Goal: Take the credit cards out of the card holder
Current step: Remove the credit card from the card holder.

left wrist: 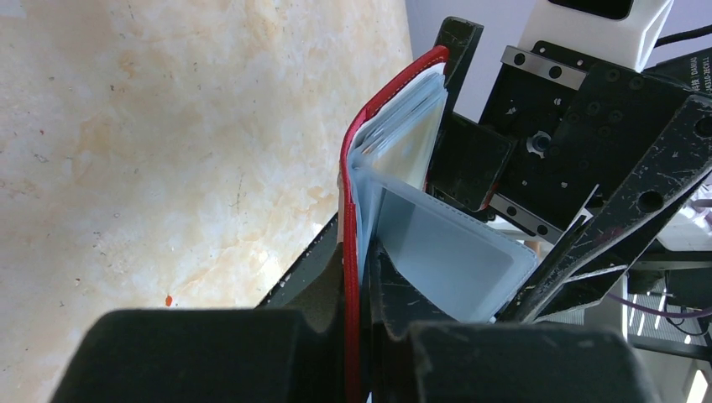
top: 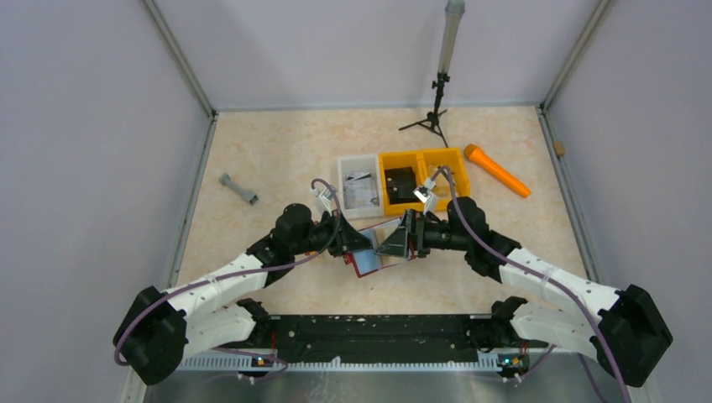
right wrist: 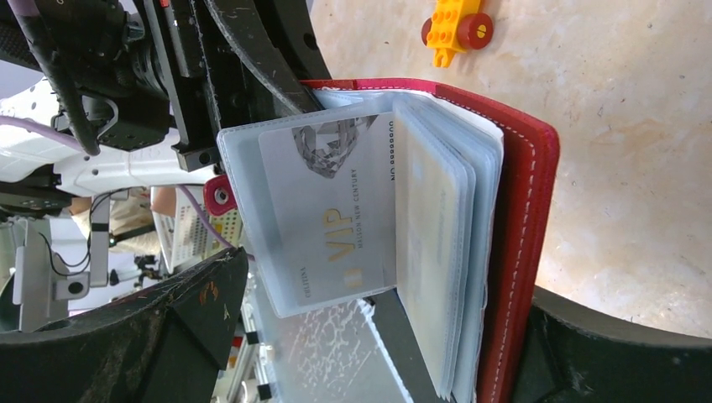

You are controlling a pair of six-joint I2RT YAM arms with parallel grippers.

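Observation:
The card holder (top: 367,262) is a dark red folding wallet, held off the table between the two arms. My left gripper (left wrist: 363,336) is shut on the edge of its red cover (left wrist: 351,210). The holder hangs open, its clear sleeves (right wrist: 437,252) fanned out. One sleeve carries a pale grey credit card (right wrist: 336,210) with gold "VIP" print. The other credit cards are hidden in the sleeves. My right gripper (right wrist: 378,336) is open wide. Its fingers (right wrist: 126,336) stand on either side of the sleeves and cover, and no grip on them shows.
A red-and-yellow toy block (right wrist: 456,25) lies on the table beyond the holder. A white bin (top: 358,185) and a yellow bin (top: 420,178) stand behind the grippers. An orange stick (top: 497,170), a grey dumbbell-shaped piece (top: 238,190) and a tripod (top: 434,113) are farther off.

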